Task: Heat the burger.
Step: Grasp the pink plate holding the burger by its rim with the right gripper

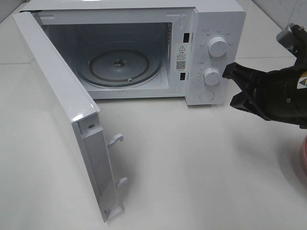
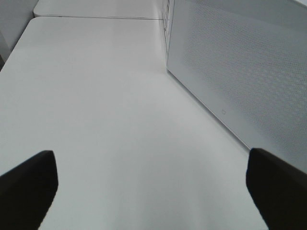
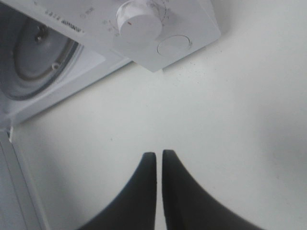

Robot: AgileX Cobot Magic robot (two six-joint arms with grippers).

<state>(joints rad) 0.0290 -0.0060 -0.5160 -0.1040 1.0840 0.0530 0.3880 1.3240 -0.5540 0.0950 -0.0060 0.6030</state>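
White tabletop (image 1: 192,158), bare matte finish. Microwave (image 1: 216,28) sits at the back, door (image 1: 57,96) swung wide open, glass turntable (image 1: 120,64) with nothing on it. Right gripper (image 3: 159,155) has its jaws pressed together, holding nothing, just off the lower dial (image 1: 211,75). Left gripper (image 2: 149,158) has its jaws spread wide over the table beside the microwave's open door. Pink plate (image 1: 303,158) rim at the right edge. Burger out of view.

You find a warning sticker (image 1: 182,49) with a triangle sign on the microwave (image 1: 220,19) front frame, and a QR code (image 1: 181,64) under it; the print is too small to read. The dial markings around both knobs (image 1: 218,47) are illegible too. A yellow warning triangle (image 1: 302,83) sits on the right arm (image 1: 280,96).
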